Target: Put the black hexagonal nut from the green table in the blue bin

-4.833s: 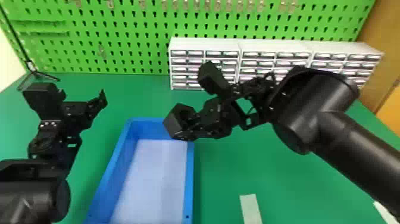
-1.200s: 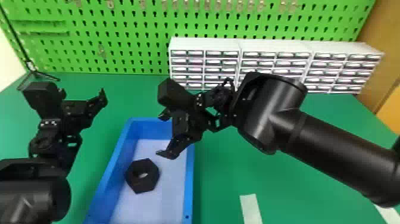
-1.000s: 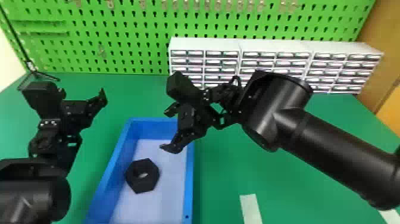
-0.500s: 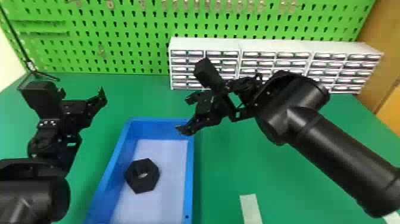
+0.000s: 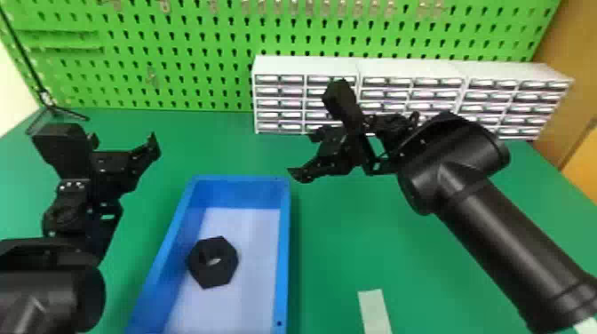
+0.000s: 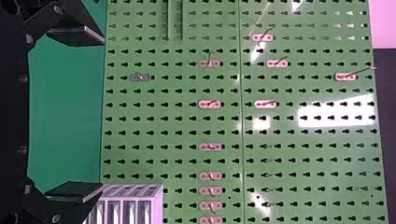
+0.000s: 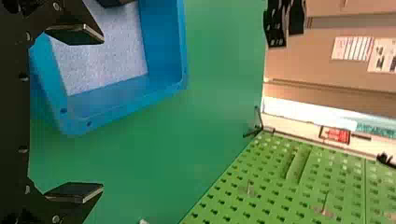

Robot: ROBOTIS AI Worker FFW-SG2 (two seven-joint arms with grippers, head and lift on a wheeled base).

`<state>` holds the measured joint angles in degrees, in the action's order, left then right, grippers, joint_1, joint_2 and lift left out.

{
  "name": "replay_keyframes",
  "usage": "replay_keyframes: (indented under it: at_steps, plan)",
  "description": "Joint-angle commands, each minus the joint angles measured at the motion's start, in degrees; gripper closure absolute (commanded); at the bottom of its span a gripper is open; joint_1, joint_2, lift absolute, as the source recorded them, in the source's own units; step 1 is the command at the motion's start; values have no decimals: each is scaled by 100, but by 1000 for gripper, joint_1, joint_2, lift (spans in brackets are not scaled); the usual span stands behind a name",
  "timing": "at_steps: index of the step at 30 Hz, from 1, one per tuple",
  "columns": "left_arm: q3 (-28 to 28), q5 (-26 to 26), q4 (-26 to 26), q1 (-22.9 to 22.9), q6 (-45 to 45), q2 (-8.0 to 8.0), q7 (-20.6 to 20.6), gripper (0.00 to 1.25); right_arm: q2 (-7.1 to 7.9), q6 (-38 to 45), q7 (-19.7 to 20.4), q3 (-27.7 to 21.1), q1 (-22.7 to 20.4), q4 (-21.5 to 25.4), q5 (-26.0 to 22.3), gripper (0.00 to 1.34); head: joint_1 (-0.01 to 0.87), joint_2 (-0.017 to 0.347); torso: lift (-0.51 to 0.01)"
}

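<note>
The black hexagonal nut (image 5: 213,262) lies flat on the floor of the blue bin (image 5: 284,266), nearer its left wall. Just beyond the bin's far right corner, above the green table (image 5: 346,231), is my right gripper (image 5: 304,153), open and holding nothing. In the right wrist view the fingers of my right gripper (image 7: 74,114) stand wide apart, with the blue bin (image 7: 183,56) beyond them. My left gripper (image 5: 124,140) is parked at the left of the head view; in its own wrist view the left gripper (image 6: 77,114) is open, nothing between its fingers.
White drawer cabinets (image 5: 306,66) stand along the back, before a green pegboard (image 5: 200,57). A pale strip (image 5: 374,311) lies on the table right of the bin. At the back left corner is a thin black stand (image 5: 53,109).
The nut came to lie in the bin between the oldest frame and the later ones. Since then my right gripper has moved away from above the bin, to the right. The left arm has kept still.
</note>
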<state>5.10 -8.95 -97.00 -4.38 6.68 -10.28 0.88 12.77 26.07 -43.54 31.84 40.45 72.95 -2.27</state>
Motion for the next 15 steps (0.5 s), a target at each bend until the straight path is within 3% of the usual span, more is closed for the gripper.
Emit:
replay_keyframes:
  at_steps: [1,11,15]
  plan:
    - [-1,-19,-12,16,0,0,0,177,-152,-75,109,-442,-169,-105,218,179,683,28,-96]
    - [-44,-63,-21,52,0,18,0,177,-354,-436,812,-1180,-573,-184,253,179,683,28,-96]
    - [-18,-63,-30,78,0,35,0,177,-442,-638,1374,-1461,-819,-184,77,179,683,28,-96]
